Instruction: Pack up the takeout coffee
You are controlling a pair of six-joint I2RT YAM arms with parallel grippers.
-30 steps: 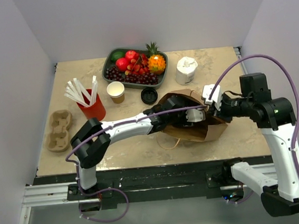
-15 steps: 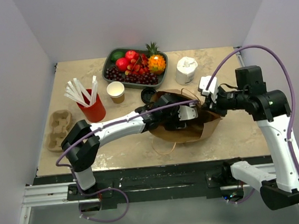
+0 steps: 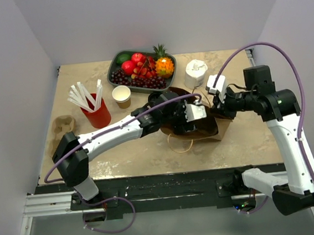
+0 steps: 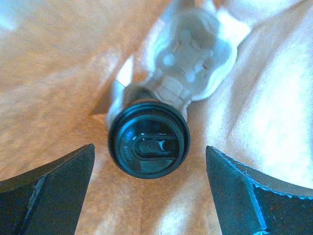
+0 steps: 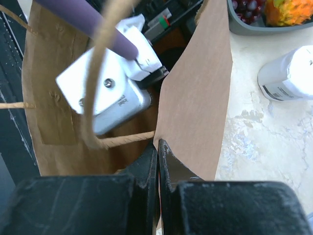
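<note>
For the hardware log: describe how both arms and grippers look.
The left arm and right arm have white links with black joints, each trailed by a purple cable. The left gripper and right gripper have black fingers. A silver plate with a screw sits at the left wrist.

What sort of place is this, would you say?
Likely a robotics lab's mock takeaway counter: a white-walled booth with a brown paper bag, a red cup of white straws and a dark fruit tray.
</note>
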